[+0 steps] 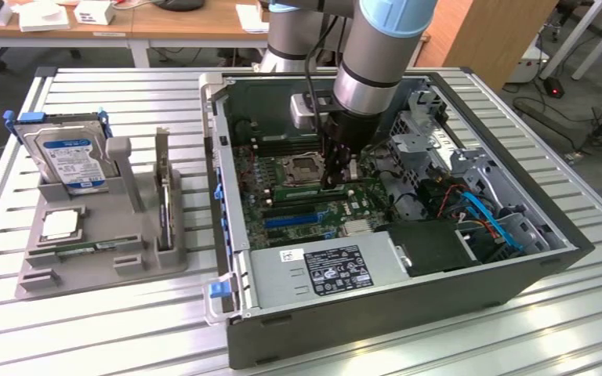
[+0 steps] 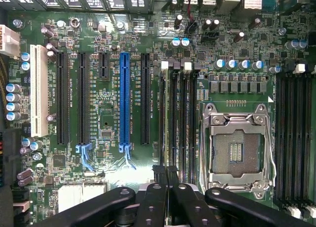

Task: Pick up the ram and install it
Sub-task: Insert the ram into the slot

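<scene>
The ram (image 1: 85, 246) is a narrow green stick upright at the motherboard's memory slots; another stick lies flat in a groove of the grey holder (image 1: 103, 266), at the exterior view's left on the table. My gripper (image 1: 335, 182) is closed on the ram, inside the open computer case (image 1: 385, 313), low over the motherboard (image 1: 312, 207). In the wrist view my gripper (image 2: 166, 170) is shut, its black fingers (image 2: 159, 180) pressed together with the ram's thin edge visible between them. They stand over the near end of the black memory slots (image 2: 177, 118), beside the empty CPU socket (image 2: 237, 148).
The holder also carries a silver hard drive (image 1: 69, 157) with a blue label, an upright expansion card (image 1: 162, 188) and a small square chip (image 1: 60, 225). A power supply (image 1: 322, 274) fills the case's front. Blue cables (image 1: 489, 223) and drive cages crowd the case's right side.
</scene>
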Available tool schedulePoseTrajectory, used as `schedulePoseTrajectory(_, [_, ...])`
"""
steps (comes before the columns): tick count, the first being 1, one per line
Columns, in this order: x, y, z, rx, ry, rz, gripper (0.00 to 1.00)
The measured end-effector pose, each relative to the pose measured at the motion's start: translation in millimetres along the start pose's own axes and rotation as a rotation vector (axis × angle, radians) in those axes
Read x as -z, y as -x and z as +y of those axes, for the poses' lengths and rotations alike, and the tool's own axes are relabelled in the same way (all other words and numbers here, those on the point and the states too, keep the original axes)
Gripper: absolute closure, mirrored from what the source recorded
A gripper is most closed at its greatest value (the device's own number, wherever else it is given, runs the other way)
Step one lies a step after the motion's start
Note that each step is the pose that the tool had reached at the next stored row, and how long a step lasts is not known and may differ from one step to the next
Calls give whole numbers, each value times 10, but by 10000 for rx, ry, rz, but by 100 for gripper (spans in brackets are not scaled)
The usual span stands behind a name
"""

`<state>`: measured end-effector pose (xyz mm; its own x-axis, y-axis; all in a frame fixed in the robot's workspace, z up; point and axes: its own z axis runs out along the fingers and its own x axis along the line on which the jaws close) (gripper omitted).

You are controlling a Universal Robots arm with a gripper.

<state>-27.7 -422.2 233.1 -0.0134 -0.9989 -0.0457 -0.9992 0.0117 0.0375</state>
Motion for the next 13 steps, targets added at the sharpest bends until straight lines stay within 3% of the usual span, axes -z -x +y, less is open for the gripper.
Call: schedulePoseTrajectory(13, [-8,18,0,4,1,2,90])
